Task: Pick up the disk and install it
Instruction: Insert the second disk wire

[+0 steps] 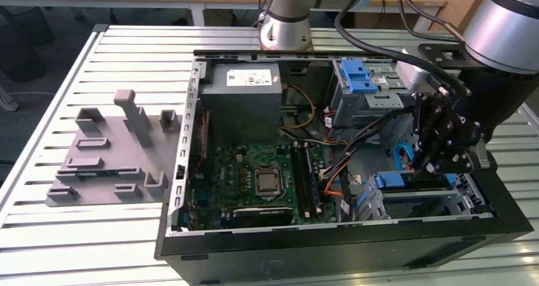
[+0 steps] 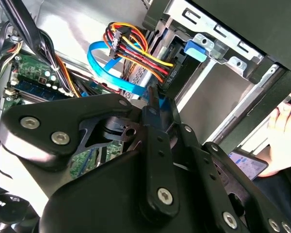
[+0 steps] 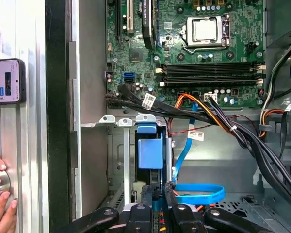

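We see the end effector [image 1: 444, 148] down inside the open PC case [image 1: 337, 245], over the drive bay near the case's front corner. In the first wrist view its fingers [image 3: 146, 191] sit nearly together, pinching the blue bracket edge of the disk [image 3: 150, 153]. The disk stands on edge in the cage [image 3: 123, 160], slotted between the metal walls, blue bracket facing out. A blue SATA cable [image 3: 199, 193] loops just beside it; a black cable bundle [image 3: 184, 114] crosses above. The motherboard [image 1: 257, 178] lies mid-case, the power supply [image 1: 244, 100] toward the case's rear. A grey fixture [image 1: 110, 156] lies on the tabletop [image 1: 50, 109] beside the case. A hand [image 3: 0, 189] rests at the tabletop edge near a phone [image 3: 7, 81].
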Controlling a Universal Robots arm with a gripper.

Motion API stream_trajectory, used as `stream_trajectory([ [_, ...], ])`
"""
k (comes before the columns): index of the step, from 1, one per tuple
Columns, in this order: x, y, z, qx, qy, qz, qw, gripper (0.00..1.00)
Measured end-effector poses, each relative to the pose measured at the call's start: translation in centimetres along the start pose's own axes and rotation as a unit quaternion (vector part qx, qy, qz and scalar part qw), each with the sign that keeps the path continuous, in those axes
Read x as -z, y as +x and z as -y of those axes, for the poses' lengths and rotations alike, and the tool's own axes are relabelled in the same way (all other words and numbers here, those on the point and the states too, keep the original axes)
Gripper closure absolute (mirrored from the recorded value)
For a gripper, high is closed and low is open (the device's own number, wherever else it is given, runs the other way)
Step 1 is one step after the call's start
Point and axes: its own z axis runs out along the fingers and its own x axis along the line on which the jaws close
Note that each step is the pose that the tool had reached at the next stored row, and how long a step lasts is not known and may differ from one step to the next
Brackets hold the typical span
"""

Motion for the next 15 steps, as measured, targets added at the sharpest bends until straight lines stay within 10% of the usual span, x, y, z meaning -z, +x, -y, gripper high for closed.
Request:
stream_trajectory([
  [15,0.17,0.02,0.0,0.0,0.0,-0.0017,1.0,0.76],
])
